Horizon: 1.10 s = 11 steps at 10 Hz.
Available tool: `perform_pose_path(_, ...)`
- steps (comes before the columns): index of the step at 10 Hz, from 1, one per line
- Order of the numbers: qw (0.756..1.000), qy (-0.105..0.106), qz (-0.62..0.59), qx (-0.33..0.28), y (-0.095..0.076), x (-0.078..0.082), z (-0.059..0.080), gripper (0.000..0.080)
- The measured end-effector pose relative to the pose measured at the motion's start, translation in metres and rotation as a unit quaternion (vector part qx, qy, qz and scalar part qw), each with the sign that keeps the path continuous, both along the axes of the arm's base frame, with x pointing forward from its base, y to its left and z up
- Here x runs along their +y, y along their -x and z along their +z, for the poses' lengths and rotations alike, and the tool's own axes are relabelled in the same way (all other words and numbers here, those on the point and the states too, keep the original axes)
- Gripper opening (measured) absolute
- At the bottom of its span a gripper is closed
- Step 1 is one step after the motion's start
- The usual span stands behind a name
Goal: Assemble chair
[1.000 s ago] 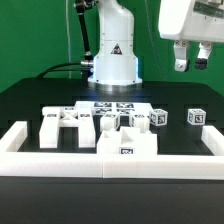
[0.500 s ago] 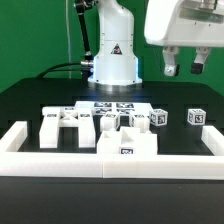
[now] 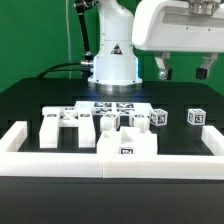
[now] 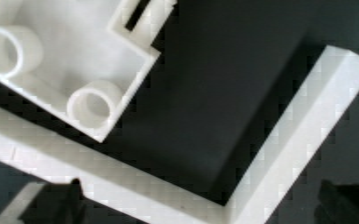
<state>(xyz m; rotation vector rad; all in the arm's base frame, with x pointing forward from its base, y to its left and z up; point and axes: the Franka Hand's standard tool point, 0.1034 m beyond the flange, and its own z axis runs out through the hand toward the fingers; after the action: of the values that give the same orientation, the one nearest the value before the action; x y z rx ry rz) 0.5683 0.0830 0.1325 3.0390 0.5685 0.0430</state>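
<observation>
Several white chair parts with black-and-white tags lie on the black table: a wide slab [image 3: 127, 147] at the front middle, a forked piece [image 3: 62, 124] on the exterior view's left, and two small blocks [image 3: 160, 117] [image 3: 196, 117] on the right. My gripper [image 3: 184, 68] hangs high above the right-hand parts, open and empty. In the wrist view its dark fingertips [image 4: 44, 204] stand wide apart, with a white part with two round sockets [image 4: 60, 62] far below.
The white border rail [image 3: 20, 137] runs round the front and sides of the table, and its corner shows in the wrist view [image 4: 318, 120]. The marker board [image 3: 112, 105] lies flat behind the parts. The robot base [image 3: 112, 55] stands at the back.
My gripper has moved toward the exterior view's left and looms larger in that view. It stays open and empty. The parts have not moved.
</observation>
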Motion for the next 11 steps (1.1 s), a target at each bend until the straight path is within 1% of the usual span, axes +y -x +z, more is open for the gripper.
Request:
perform_pose_path(1,1.0,-0.005,-0.018,0.001,0.0,-0.001,-0.001,0.065)
perform_pose_path(2,0.996,-0.022,-0.087,0.007,0.002,-0.007,-0.006,0.065)
perform_pose_path(3,0.991,-0.026,-0.128,0.012,0.002,-0.012,-0.015,0.065)
perform_pose_path(4,0.989,-0.027,-0.147,0.016,0.002,-0.014,-0.022,0.065)
perform_pose_path(5,0.984,-0.033,-0.173,0.021,0.001,-0.018,-0.028,0.065)
perform_pose_path(7,0.984,-0.035,-0.171,0.024,-0.001,-0.03,-0.04,0.065)
perform_pose_path(8,0.987,-0.035,-0.156,0.022,-0.002,-0.034,-0.041,0.065)
perform_pose_path(11,0.987,-0.035,-0.154,0.023,-0.001,-0.032,-0.042,0.065)
